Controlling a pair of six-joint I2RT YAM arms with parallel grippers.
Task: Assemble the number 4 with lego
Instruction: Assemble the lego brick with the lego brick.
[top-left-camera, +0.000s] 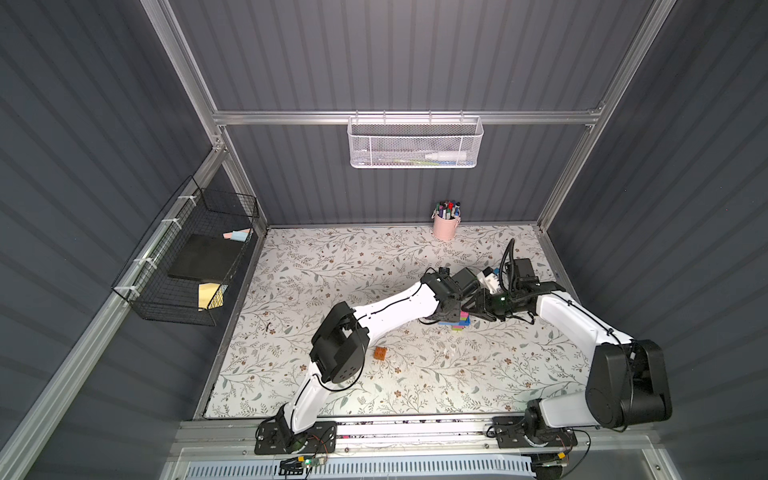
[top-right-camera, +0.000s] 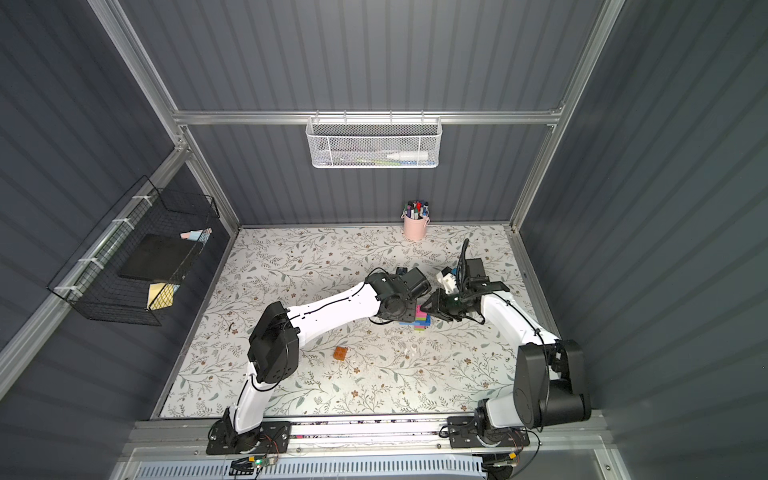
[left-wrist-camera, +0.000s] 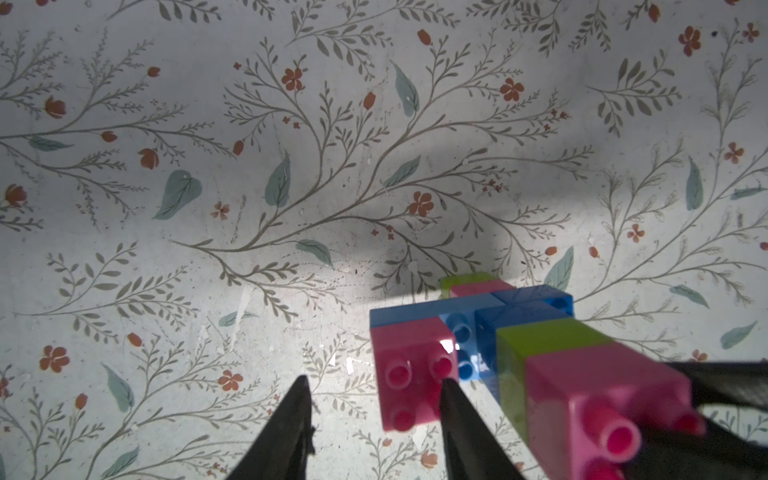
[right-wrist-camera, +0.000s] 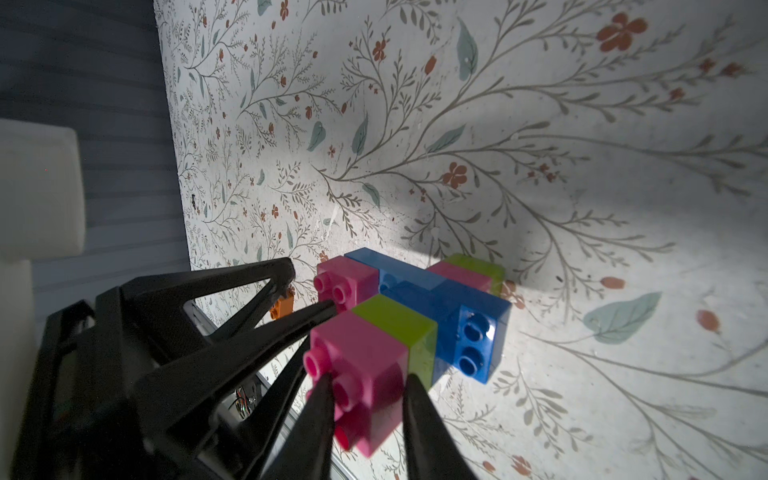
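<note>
The right gripper (right-wrist-camera: 370, 380) was clamped on the pink end brick (right-wrist-camera: 365, 361) of the number 4 (right-wrist-camera: 419, 299), likely steadying it; the left gripper (left-wrist-camera: 374, 379) stood open and empty alongside, one fingertip against a second pink brick (left-wrist-camera: 409, 365).

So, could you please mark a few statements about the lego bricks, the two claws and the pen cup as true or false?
1. The right claw is shut on a pink brick of the number 4. True.
2. The orange brick is joined to it. False: it lies alone on the mat, apart.
3. The left claw is shut on the orange brick. False: it is open, beside another pink brick.
4. The pen cup stands at the mat's far edge. True.
</note>
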